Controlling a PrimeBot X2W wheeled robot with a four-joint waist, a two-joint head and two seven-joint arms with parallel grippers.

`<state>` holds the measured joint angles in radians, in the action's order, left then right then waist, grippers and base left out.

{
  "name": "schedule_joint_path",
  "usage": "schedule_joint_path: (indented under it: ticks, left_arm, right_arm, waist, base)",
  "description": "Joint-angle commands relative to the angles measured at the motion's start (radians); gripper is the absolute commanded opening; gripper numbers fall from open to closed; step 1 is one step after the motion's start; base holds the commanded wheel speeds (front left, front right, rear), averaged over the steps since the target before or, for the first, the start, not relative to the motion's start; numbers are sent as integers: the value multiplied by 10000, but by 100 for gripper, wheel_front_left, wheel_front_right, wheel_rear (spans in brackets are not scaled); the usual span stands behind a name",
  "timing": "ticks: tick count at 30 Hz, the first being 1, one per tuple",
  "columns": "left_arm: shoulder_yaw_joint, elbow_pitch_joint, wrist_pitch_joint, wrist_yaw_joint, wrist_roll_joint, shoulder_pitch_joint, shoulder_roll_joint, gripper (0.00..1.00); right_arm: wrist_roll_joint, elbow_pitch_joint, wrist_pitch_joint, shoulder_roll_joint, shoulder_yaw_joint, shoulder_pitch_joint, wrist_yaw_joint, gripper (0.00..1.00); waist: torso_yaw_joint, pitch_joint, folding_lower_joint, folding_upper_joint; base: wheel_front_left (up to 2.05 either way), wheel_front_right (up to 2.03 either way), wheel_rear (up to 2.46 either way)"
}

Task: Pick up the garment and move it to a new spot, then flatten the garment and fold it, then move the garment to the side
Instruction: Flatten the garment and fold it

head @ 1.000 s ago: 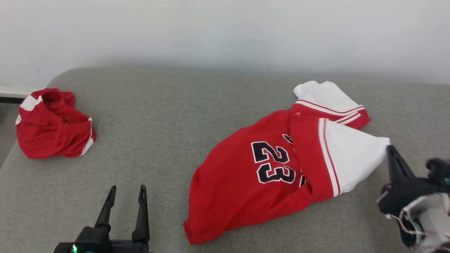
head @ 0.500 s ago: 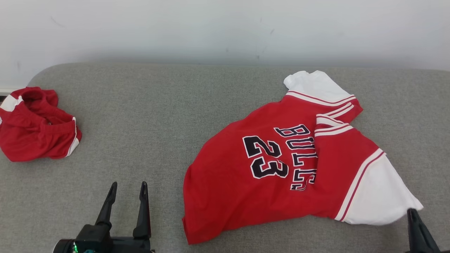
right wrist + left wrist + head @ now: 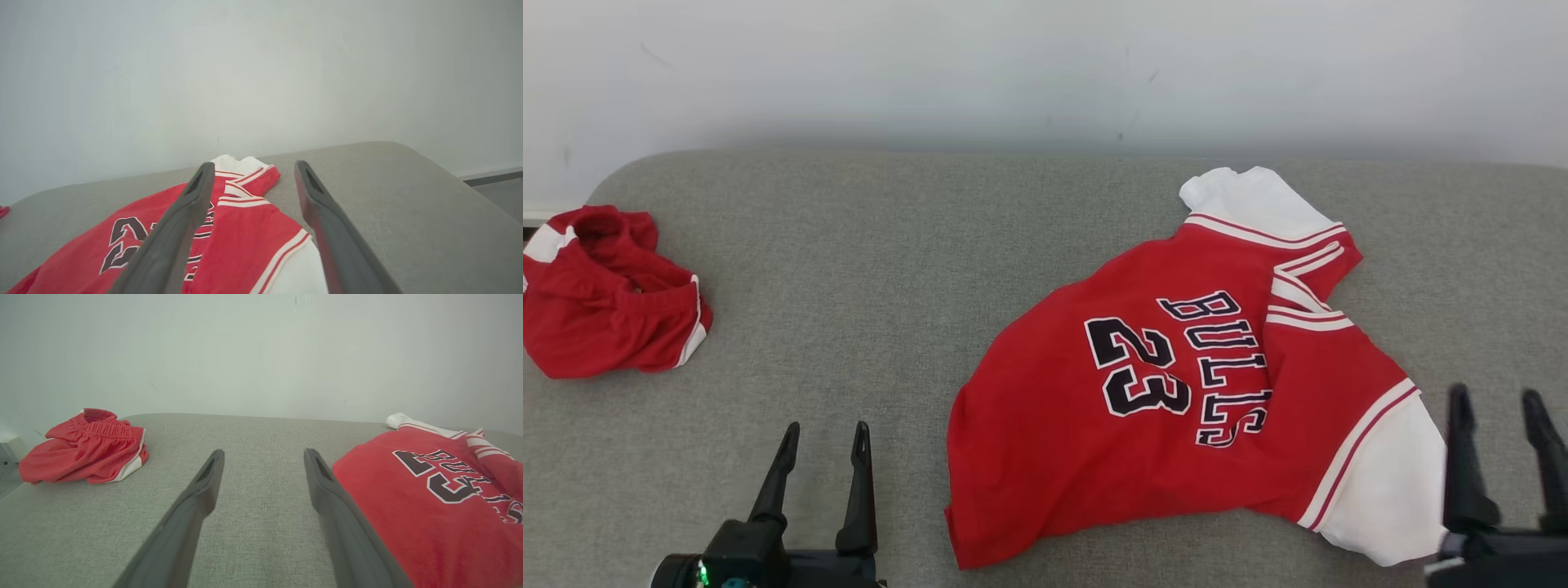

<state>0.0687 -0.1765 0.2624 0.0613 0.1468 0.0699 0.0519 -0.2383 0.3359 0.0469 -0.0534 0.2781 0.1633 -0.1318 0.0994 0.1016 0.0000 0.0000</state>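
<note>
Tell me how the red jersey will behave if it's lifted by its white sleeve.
The jersey will probably sag and drape: it lies in soft folds near the collar. It looks thin, so likely light. Lifted by one white sleeve, the body would likely drag across the grey cushion.

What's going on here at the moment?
A two-armed robot is working on a red jersey lying mostly spread out on a grey cushion, not yet folded. The right gripper sits by its white sleeve, the left gripper apart from it; both jaws open, holding nothing. Red shorts lie crumpled far left.
</note>
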Motion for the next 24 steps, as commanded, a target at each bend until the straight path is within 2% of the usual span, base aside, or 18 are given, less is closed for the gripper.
schedule_joint_path:
  ticks: [1,7,15,24]
  left_arm:
    - [31,-32,36,5,-114,-32,-15,100]
    - [167,-204,36,84,-148,123,-17,100]
    - [548,-631,36,260,-192,190,-16,100]
    - [1826,-1583,-361,610,-139,-62,100,100]
  right_arm:
    - [188,57,-279,-75,-259,-174,23,100]
    - [435,-647,-1466,-292,-1388,-653,23,100]
    - [510,-2004,-2502,-295,-2154,-804,23,100]
    - [420,-3061,-2907,-211,-2461,-972,23,100]
  waist:
    - [-33,-9,0,0]
    - [-16,-32,0,0]
    - [33,-14,0,0]
    - [-193,-109,0,0]
  base:
    - [0,0,0]
    - [0,0,0]
    - [0,0,0]
    - [0,0,0]
